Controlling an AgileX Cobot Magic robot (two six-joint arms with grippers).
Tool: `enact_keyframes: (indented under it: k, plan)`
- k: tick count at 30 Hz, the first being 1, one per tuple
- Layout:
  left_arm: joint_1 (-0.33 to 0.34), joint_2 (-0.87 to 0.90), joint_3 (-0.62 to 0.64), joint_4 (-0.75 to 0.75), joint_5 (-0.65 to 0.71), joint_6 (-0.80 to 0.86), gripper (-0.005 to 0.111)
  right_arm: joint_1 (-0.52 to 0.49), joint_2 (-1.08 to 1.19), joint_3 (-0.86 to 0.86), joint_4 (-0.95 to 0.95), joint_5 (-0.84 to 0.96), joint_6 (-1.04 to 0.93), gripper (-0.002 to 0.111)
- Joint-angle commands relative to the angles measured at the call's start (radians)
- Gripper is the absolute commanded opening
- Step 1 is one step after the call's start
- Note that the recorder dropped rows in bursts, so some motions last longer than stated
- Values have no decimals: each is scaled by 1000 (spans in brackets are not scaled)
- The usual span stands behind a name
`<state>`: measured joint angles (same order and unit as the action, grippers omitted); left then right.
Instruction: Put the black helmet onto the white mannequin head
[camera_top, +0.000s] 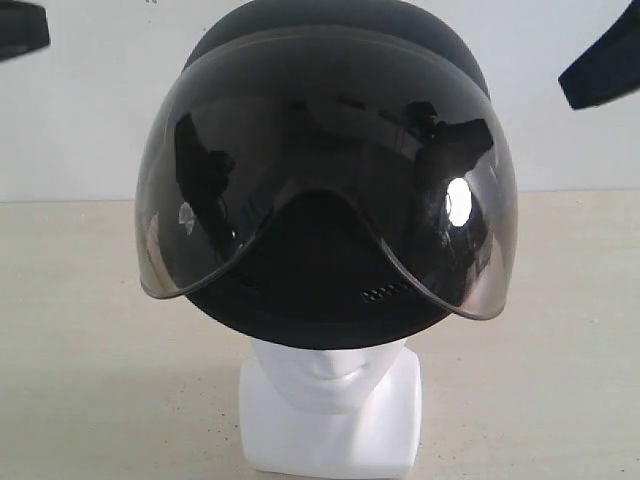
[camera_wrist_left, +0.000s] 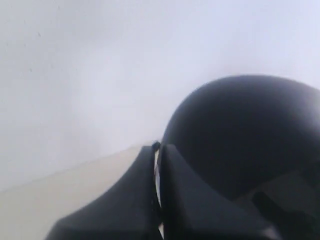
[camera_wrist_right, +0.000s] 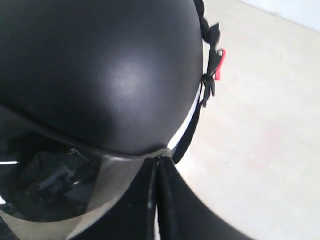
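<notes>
The black helmet (camera_top: 330, 315) sits on the white mannequin head (camera_top: 330, 372), covering everything above its mouth; only lips, chin and blocky neck base show. Its smoky visor (camera_top: 320, 150) hangs down in front. My left gripper (camera_top: 20, 30) hovers at the upper left and my right gripper (camera_top: 605, 65) at the upper right, both apart from the helmet. In the left wrist view the left gripper (camera_wrist_left: 156, 148) is shut and empty, beside the helmet's dome (camera_wrist_left: 250, 130). In the right wrist view the right gripper (camera_wrist_right: 157, 161) is shut and empty, above the shell (camera_wrist_right: 100, 65) and visor rim.
The head stands on a pale beige tabletop (camera_top: 90, 350) in front of a white wall (camera_top: 80, 100). A black strap with a red buckle tab (camera_wrist_right: 221, 62) hangs at the helmet's side. Bare tabletop (camera_wrist_right: 260, 150) lies around the helmet.
</notes>
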<state>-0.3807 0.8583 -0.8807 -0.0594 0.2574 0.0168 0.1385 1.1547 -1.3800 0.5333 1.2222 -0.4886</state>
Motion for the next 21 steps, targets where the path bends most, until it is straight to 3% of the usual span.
enact_keyframes:
  k: [1,6,9,12,14,16,21]
  plan:
    - [2,46,-150,49,-16,17,4,1,-10,-63,52,-1,-31,0]
    - [2,169,-381,29,114,131,4,1,-10,-150,119,-1,-44,0]
    - [2,270,-525,-104,196,263,4,1,-8,-200,174,-1,-57,0]
    - [2,371,-641,-365,316,582,4,4,-3,-226,228,-1,-89,0]
    - [2,425,-707,-589,484,860,4,34,-3,-226,225,-1,-89,0]
    - [2,473,-744,-708,631,1047,4,86,-2,-226,196,-1,-89,0]
    - [30,509,-752,-706,589,1022,4,258,21,-226,67,-1,-58,0]
